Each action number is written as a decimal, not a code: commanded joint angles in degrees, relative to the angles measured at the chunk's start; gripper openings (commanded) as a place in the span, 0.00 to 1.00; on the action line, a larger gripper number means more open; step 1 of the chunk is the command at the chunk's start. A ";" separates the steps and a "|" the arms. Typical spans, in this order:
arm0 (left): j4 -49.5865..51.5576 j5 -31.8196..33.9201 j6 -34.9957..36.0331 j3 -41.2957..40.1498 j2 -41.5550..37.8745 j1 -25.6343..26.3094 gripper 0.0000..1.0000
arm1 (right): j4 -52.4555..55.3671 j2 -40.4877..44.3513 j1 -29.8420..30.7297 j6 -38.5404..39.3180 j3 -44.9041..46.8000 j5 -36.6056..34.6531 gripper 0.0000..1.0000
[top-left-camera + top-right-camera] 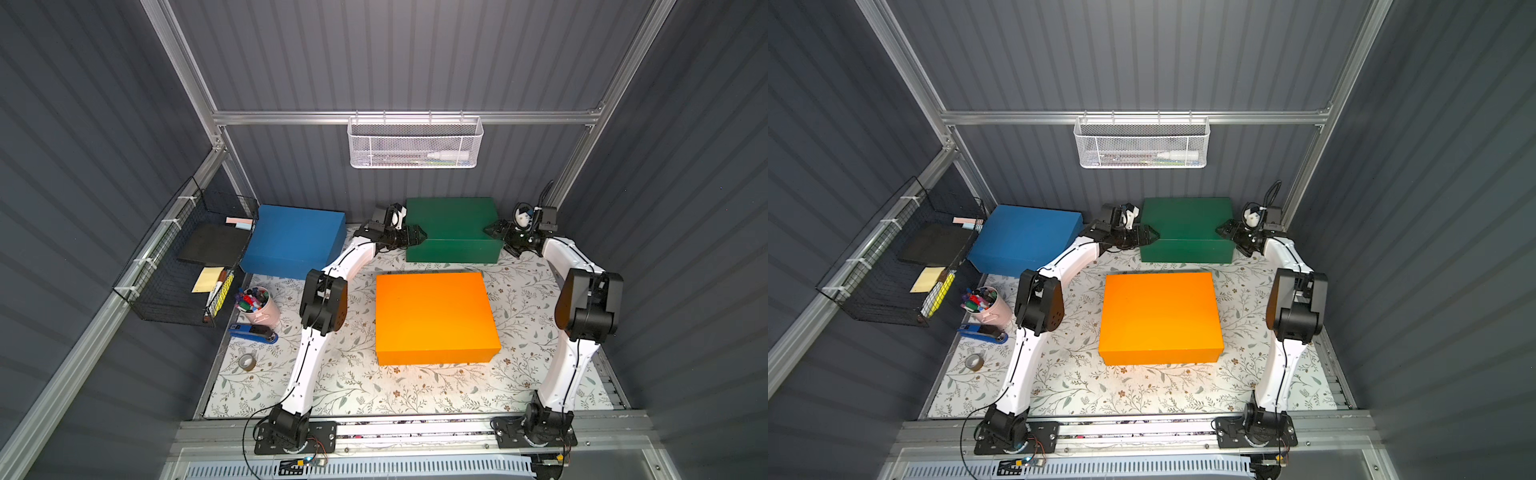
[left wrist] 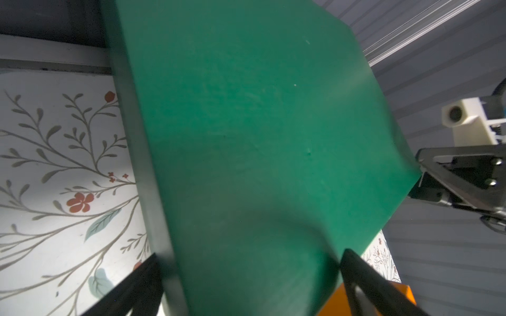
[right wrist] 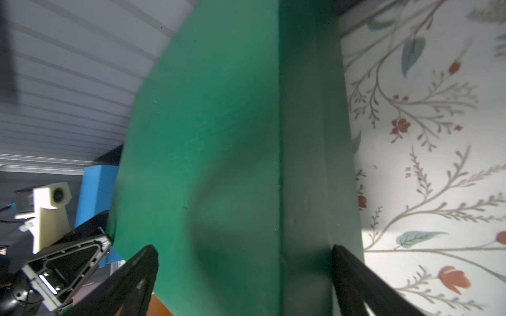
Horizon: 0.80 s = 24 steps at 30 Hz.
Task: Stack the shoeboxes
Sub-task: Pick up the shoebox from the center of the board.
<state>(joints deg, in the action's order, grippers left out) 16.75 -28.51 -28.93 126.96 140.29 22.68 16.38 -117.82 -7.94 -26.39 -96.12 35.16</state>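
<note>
Shoeboxes apart: green shoebox (image 1: 453, 226) at back, orange shoebox (image 1: 432, 316) centre, blue shoebox (image 1: 295, 241) back-left | left gripper (image 1: 420, 237), right gripper (image 1: 489, 229) spread wide at green's short ends | likely light, stiff, smooth cardboard; press both ends evenly.

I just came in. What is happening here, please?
Both arms work on the green shoebox at the back. The left gripper and the right gripper stand at its two ends, jaws wide open. Whether it is lifted cannot be told. The orange shoebox and the blue shoebox lie apart; nothing is stacked.
</note>
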 commanded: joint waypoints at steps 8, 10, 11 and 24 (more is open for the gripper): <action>-3.01 -5.53 3.04 -4.12 -12.65 3.87 1.00 | 5.00 10.05 5.85 -5.59 -2.04 8.41 0.96; -3.33 -5.90 2.98 -5.68 -14.31 3.95 1.00 | 5.92 11.31 6.17 -6.07 -1.63 9.49 0.96; -3.90 -6.34 2.42 -6.71 -15.08 3.95 0.99 | 6.87 11.84 6.36 -6.18 -1.62 10.04 0.96; -3.68 -7.30 3.06 -23.67 -31.30 5.33 0.99 | 13.61 24.81 11.60 -6.02 8.63 9.77 0.96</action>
<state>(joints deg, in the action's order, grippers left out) 16.40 -25.61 -28.25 105.89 114.74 22.65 30.02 -97.51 -3.31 -30.87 -89.43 32.95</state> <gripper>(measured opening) 0.996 0.964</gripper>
